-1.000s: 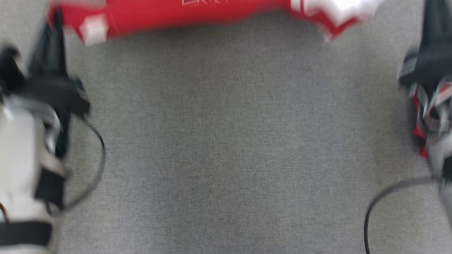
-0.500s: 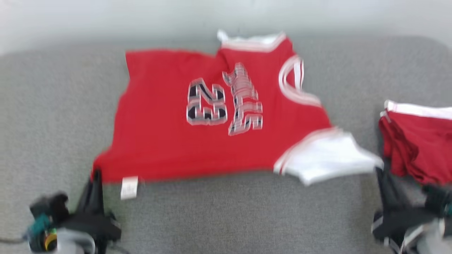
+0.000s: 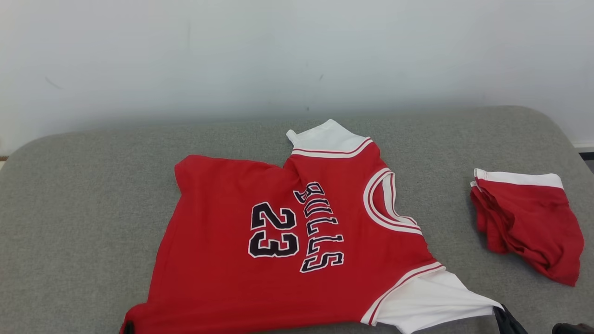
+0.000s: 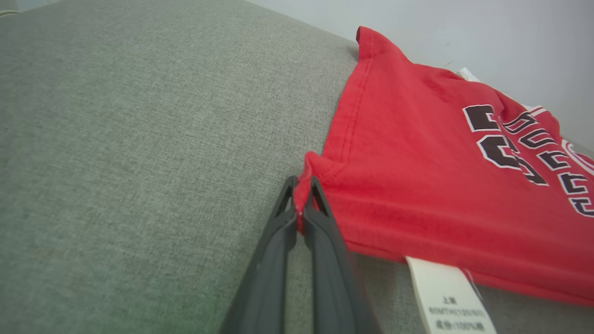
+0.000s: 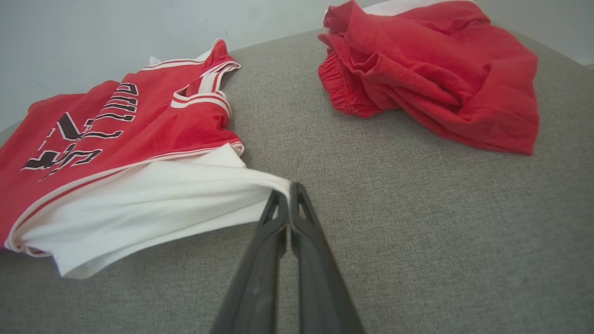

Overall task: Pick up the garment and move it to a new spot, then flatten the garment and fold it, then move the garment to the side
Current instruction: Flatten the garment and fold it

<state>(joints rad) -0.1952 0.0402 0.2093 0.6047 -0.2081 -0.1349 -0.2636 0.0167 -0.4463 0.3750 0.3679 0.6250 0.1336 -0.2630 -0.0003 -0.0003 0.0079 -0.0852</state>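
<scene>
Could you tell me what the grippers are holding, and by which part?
Both hold the jersey: the left gripper pinches a red hem corner, the right gripper the white sleeve's tip.

Head cam: high, facing forward and down over the grey tabletop (image 3: 69, 208) to the pale wall (image 3: 297, 55). Mid-distance, jersey (image 3: 222, 278) centred, red shorts (image 3: 529, 222) at right.
Left wrist cam: low, very near, sighting along left tool (image 4: 302, 182) to the jersey's hem corner (image 4: 320, 167).
Right wrist cam: low, near, sighting along right tool (image 5: 287, 189) to the white sleeve (image 5: 153, 204), shorts beyond.
Overlap: jersey, tabletop and wall in all three; shorts in head and right wrist views.
</scene>
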